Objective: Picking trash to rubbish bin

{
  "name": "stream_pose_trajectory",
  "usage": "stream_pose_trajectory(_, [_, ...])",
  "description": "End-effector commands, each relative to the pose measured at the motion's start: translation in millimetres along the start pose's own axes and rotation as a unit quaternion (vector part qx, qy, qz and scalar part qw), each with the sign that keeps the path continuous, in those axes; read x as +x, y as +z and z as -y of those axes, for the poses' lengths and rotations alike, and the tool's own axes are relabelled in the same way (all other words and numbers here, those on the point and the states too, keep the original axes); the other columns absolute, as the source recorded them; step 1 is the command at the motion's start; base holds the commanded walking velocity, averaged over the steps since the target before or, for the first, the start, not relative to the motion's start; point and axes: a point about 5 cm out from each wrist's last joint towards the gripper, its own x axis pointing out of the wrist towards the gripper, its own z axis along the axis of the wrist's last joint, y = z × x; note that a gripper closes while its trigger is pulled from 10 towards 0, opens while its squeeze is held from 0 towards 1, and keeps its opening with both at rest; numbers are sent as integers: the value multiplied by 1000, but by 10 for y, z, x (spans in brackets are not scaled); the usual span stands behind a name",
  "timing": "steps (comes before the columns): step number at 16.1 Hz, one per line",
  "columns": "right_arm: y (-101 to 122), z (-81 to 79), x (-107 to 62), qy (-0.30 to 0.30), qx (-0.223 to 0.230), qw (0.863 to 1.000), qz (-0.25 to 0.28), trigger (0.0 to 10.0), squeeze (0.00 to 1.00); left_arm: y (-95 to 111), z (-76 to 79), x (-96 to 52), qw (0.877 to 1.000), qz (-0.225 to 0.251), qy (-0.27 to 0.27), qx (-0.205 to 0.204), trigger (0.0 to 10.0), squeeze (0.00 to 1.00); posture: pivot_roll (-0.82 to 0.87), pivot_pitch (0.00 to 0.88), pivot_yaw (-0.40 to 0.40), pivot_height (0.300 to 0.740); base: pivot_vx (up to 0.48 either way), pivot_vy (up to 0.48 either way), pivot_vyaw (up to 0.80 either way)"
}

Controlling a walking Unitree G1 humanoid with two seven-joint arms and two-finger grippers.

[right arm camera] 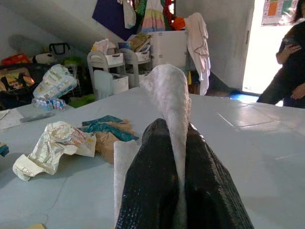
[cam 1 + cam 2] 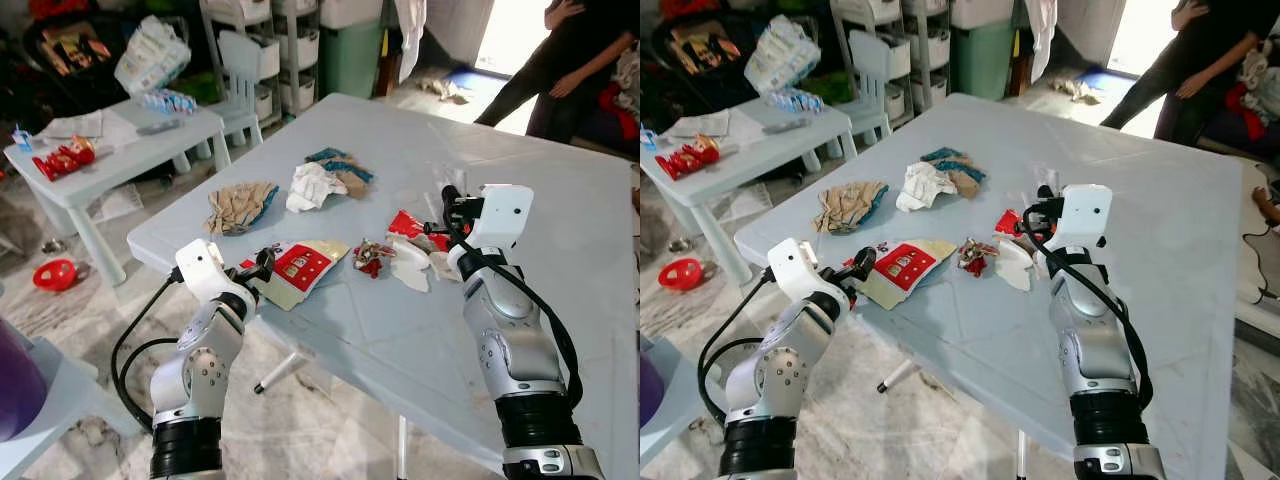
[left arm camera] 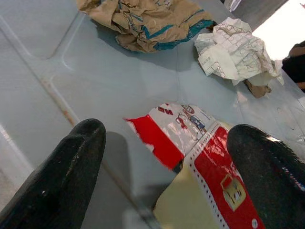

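Left tool [image 2: 262,262]: your fingers spread wide at the surface [image 2: 560,240] edge, straddling the red carton [image 2: 300,268].
Right tool [image 1: 174,143]: your fingers pinch a white wrapper [image 1: 167,90].

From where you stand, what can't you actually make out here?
- Rubbish bin: the green bin behind the table may be it; cannot tell.
- White paper strip: its lower end is hidden between the right gripper jaws.
- Red-and-cream packet: cut off by the left wrist view's edge, print too blurred to read.
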Motion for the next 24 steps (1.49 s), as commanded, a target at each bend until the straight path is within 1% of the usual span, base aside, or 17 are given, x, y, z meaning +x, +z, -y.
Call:
stream_pose_trajectory(1, [45,-2,9,1,-2,1000,7,0,0,21,27,26,1000,-4,-5,-5,10000,0,-10,19,-5,740,0,0,0])
stream_pose_trajectory(3, [51,18,4,-2,-3,1000,8,0,0,20,72,42,1000,-8,-20,-7,10000,0,-19,21,-1,740,0,0,0])
stream_pose_trajectory(4, [52,29,-2,-4,-4,1000,8,0,0,20,124,52,999,-11,-32,-11,10000,0,-21,21,0,740,0,0,0])
stream_pose_trajectory(9, [49,20,-6,-5,-3,1000,8,0,0,-8,194,68,999,-20,-44,-24,10000,0,-20,24,-1,740,0,0,0])
stream_pose_trajectory(12, [50,14,2,-4,-3,1000,8,0,0,-62,229,108,997,-30,-50,-44,10000,0,-22,24,-1,740,0,0,0])
stream_pose_trajectory(16, [54,29,-9,-7,-4,1000,8,0,0,-87,265,135,995,-24,-67,-73,10000,0,-30,25,1,740,0,0,0])
stream_pose_trajectory(17, [52,31,-11,-8,-4,1000,8,0,0,-88,275,152,994,-22,-69,-84,6824,0,-30,27,1,740,0,0,0])
stream_pose_trajectory(18, [50,29,-12,-8,-4,1000,7,0,0,-91,292,168,992,-19,-73,-105,1216,0,-31,27,1,740,0,0,0])
stream_pose_trajectory(19, [49,29,-13,-8,-4,1000,7,0,0,-93,295,173,991,-18,-74,-109,0,0,-32,27,2,740,0,0,0])
stream_pose_trajectory(22, [42,33,-20,-8,-5,1000,6,0,0,-88,295,191,988,-4,-77,-133,0,0,-33,25,1,740,0,0,0])
stream_pose_trajectory(24, [38,34,-21,-8,-5,1000,6,0,0,-90,268,192,987,0,-75,-139,0,0,-30,22,1,740,0,0,0])
